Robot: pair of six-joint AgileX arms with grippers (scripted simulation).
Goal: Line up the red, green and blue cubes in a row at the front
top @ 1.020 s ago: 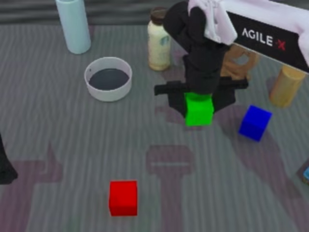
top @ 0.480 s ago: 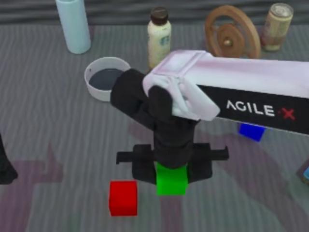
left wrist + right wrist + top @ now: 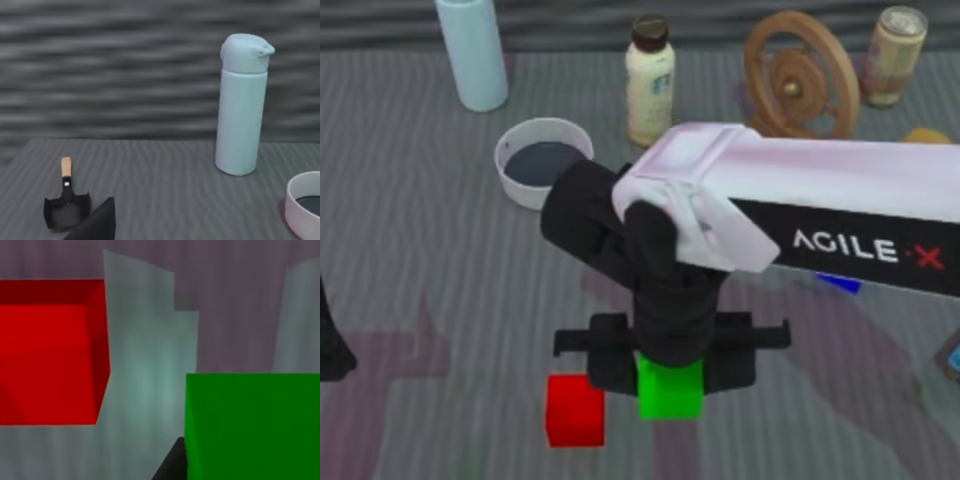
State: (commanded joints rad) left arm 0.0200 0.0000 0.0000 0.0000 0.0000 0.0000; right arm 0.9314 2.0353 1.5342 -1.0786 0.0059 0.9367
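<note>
- Near the worktop's front, the small matte bright green cube (image 3: 670,388) is clamped in the right pincer (image 3: 671,372), just right of the bright red cube (image 3: 574,409).
- Deep blue cube (image 3: 839,283) mostly hidden under the right arm.
- Left arm parked at left edge.

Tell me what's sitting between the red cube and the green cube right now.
Nothing: only a narrow strip of bare grey table separates the bright red cube from the bright green cube, held in the right gripper. The right wrist view shows it best.

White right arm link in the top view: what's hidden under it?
Only a sliver of the deep blue cube shows below the white right arm link; the rest is covered. The right gripper holds the bright green cube.
</note>
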